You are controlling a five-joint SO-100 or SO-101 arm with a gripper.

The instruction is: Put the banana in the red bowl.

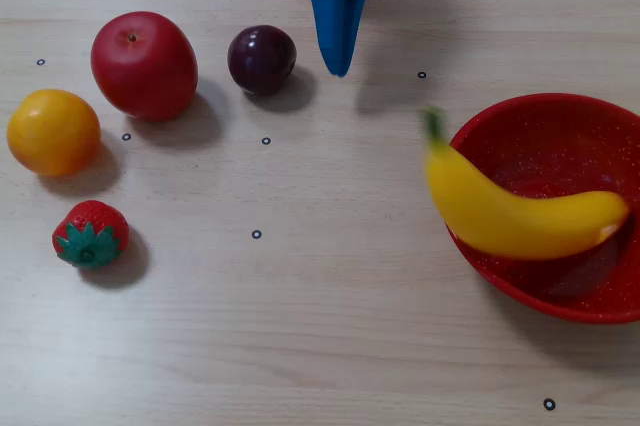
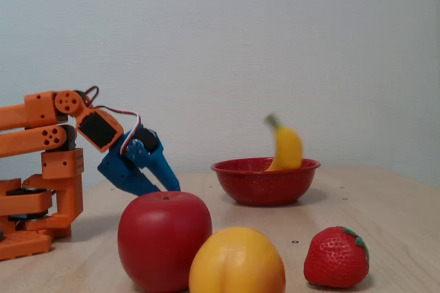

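Note:
The yellow banana [image 1: 520, 221] lies in the red bowl [image 1: 560, 106] at the right of a fixed view. Its blurred green stem sticks out over the bowl's left rim. In the side-on fixed view the banana [image 2: 285, 147] rises, blurred, above the rim of the red bowl [image 2: 265, 186]. My blue gripper [image 1: 340, 68] is at the top middle, well to the left of the bowl, and looks partly open with nothing in it. From the side, the gripper [image 2: 172, 186] points down towards the table, apart from the bowl.
A red apple [image 1: 144, 66], a dark plum [image 1: 262, 58], a round orange fruit [image 1: 53, 132] and a strawberry [image 1: 90, 234] sit on the left of the wooden table. The plum is just left of the gripper. The orange arm base [image 2: 41, 169] stands at the far left.

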